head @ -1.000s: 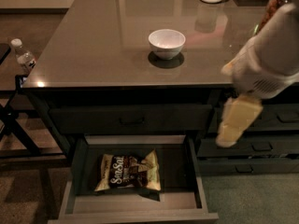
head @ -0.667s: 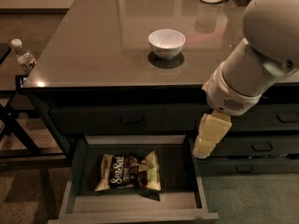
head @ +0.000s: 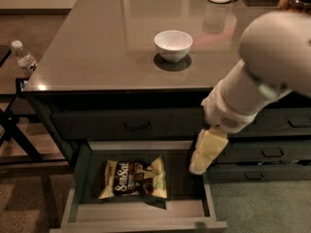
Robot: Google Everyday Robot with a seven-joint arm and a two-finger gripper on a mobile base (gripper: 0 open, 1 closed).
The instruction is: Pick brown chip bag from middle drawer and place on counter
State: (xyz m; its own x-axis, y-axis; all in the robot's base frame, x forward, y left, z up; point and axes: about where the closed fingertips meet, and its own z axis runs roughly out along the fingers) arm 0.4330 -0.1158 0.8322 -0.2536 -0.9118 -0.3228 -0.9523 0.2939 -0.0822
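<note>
inside the middle drawer, cream-edged brown chip bag lying flat, claw near right wall, openness unclear

Above the middle drawer, the gripper hides its right corner.

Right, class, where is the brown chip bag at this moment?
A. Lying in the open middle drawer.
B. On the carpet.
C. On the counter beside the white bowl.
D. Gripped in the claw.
A: the brown chip bag lies flat on the floor of the open middle drawer, with the claw hanging over the drawer's right edge, apart from the bag.
</note>
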